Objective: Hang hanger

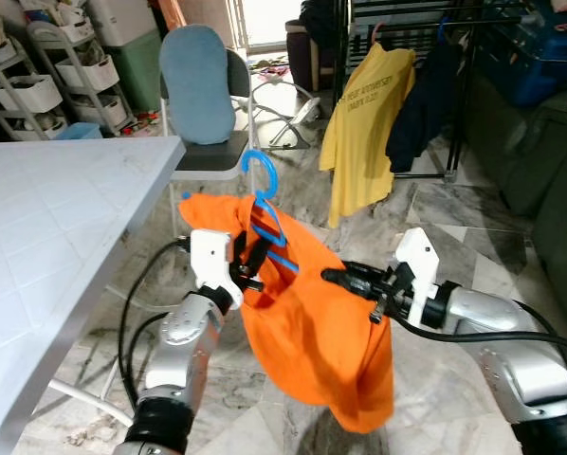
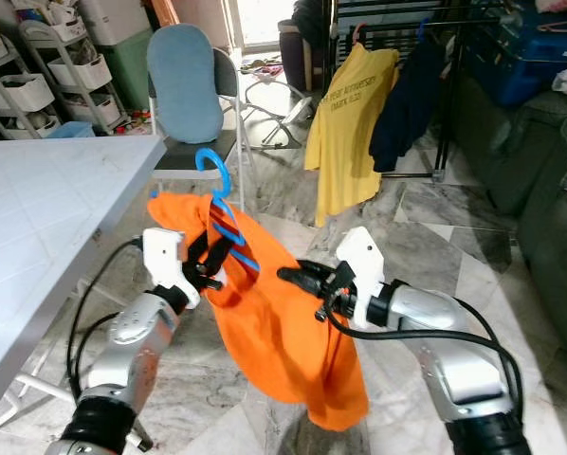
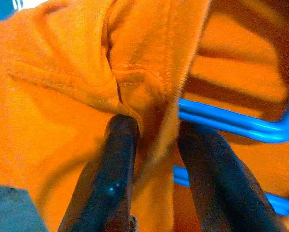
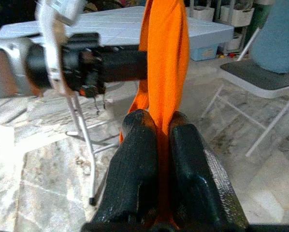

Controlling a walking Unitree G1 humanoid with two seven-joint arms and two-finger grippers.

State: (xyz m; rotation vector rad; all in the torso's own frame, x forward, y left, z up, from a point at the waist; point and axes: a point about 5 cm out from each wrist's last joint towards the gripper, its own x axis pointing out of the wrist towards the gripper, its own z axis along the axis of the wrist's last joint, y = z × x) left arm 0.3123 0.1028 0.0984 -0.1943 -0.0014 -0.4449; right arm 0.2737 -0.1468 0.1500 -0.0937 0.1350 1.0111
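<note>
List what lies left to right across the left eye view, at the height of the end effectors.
White table → left end effector → orange shirt → right end effector → dark sofa.

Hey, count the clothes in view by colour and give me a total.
Orange cloth garment on the blue plastic hanger, held by the right gripper: 1
Yellow T-shirt on the rack: 1
Dark navy garment on the rack: 1
Total: 3

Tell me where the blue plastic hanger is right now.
In the left eye view, the blue plastic hanger pokes up from the orange shirt held by the right gripper, right of the white table.
</note>
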